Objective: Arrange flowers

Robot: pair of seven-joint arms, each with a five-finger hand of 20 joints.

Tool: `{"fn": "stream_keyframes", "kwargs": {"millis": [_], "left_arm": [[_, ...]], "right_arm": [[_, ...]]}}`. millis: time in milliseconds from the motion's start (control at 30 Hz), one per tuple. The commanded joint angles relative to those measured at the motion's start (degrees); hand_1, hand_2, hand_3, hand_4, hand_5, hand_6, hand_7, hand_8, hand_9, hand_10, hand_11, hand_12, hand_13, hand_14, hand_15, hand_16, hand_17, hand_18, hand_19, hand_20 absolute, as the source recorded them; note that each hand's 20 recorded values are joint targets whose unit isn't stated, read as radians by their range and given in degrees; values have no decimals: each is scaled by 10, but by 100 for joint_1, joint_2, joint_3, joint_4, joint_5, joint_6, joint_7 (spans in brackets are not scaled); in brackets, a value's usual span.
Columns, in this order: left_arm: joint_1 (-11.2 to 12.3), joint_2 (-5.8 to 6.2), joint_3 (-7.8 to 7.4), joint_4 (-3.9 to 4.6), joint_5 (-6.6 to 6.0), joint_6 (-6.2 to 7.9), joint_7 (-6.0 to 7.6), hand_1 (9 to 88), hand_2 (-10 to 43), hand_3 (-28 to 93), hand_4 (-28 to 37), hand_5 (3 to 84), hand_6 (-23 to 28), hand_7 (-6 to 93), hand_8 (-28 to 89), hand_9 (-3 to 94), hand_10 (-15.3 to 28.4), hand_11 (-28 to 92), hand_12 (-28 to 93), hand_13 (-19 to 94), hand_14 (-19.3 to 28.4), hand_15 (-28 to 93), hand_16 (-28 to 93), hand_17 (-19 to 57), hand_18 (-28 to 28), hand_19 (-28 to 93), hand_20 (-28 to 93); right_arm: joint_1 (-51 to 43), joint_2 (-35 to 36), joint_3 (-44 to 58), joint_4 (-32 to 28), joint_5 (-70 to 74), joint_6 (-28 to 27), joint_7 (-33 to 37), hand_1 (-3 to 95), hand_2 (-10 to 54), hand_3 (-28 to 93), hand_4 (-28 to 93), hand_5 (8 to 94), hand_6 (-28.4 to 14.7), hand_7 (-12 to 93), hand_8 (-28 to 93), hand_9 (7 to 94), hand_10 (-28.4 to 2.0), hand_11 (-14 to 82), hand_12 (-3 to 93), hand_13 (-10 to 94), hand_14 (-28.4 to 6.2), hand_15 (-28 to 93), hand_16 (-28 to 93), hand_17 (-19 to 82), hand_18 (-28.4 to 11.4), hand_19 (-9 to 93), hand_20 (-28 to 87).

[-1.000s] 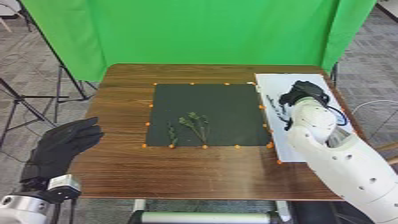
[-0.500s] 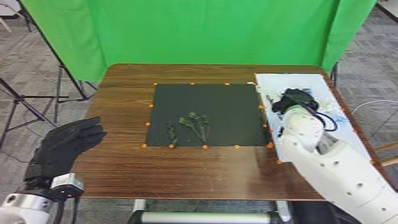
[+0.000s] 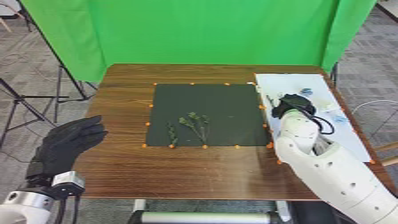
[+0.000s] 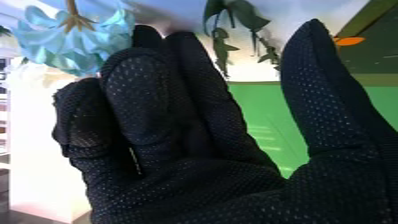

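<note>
Head view: The brown table (image 3: 124,175) lies between the left hand (image 3: 67,142) and the right hand (image 3: 295,104); a green backdrop (image 3: 204,32) hangs beyond both, over a grey carpeted floor (image 3: 27,65). The right hand is above a white sheet (image 3: 293,82), left of which lies a dark mat (image 3: 209,95). A branching green sprig (image 3: 193,121) and a slimmer sprig (image 3: 172,134) lie on the mat, left of the right hand and well apart from it; their long axes run near to far, leafy ends toward the backdrop. Pale blue blooms (image 3: 339,119) lie right of the right hand. The left hand's fingers are extended, holding nothing.

Right wrist view: Fingers of the right hand (image 4: 195,180) are extended close together, thumb apart, nothing clamped. Near the fingertips, a blue flower (image 4: 75,40) opens toward the hand, stem leading away. Green leaves (image 4: 240,15) lie beyond the finger-thumb gap.
</note>
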Motion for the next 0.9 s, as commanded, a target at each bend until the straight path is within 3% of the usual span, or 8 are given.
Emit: {"fn": "stream_keyframes", "kwargs": {"millis": [33, 67, 100, 400, 667, 900], "left_arm": [[-42, -62, 20, 25, 42, -87, -67, 272, 40, 819, -170, 456, 130, 192, -104, 396, 222, 359, 111, 257, 284, 627, -135, -88, 226, 583, 112], [-30, -40, 35, 27, 24, -62, -15, 272, 40, 818, -171, 456, 130, 192, -104, 397, 221, 359, 111, 257, 284, 627, -135, -88, 226, 583, 112], [-72, -69, 41, 35, 42, -97, -77, 272, 40, 819, -171, 456, 130, 192, -104, 397, 221, 359, 111, 257, 284, 627, -135, -88, 226, 583, 112], [-96, -73, 61, 47, 31, -96, -62, 272, 41, 818, -171, 457, 131, 193, -105, 396, 222, 359, 110, 257, 284, 627, -136, -88, 226, 584, 112], [-167, -100, 66, 66, 50, -146, -140, 272, 42, 818, -171, 457, 130, 194, -105, 397, 223, 359, 110, 257, 284, 628, -136, -88, 226, 584, 111], [-147, -115, 44, 59, 45, -147, -155, 273, 44, 817, -169, 458, 132, 193, -105, 396, 223, 359, 110, 257, 284, 627, -136, -89, 227, 585, 111]], "right_arm": [[152, -96, -68, 222, -73, -87, 41, 280, 3, 743, -237, 650, -140, 101, -88, 621, -232, 183, 162, 681, -144, 730, 193, 505, -206, 932, 206], [192, -110, -125, 254, -73, -49, 22, 280, 4, 743, -237, 651, -139, 101, -87, 622, -232, 183, 162, 681, -144, 730, 193, 505, -206, 932, 206], [166, -112, -129, 246, -91, -49, 14, 280, 5, 742, -237, 652, -138, 102, -87, 622, -231, 183, 162, 681, -144, 730, 193, 505, -206, 932, 206], [184, -354, -227, 413, -137, -202, 4, 291, 5, 740, -236, 665, -124, 112, -89, 637, -219, 190, 162, 684, -139, 729, 192, 505, -205, 932, 205], [94, -549, -109, 613, -4, -376, 49, 379, -14, 752, -267, 736, -60, 165, -107, 742, -168, 229, 171, 727, -107, 715, 197, 510, -198, 932, 228], [-70, -613, 92, 574, 176, -557, 43, 486, -35, 707, -281, 800, -37, 196, 37, 810, -135, 260, 191, 753, -89, 711, 217, 516, -196, 932, 281]]}}
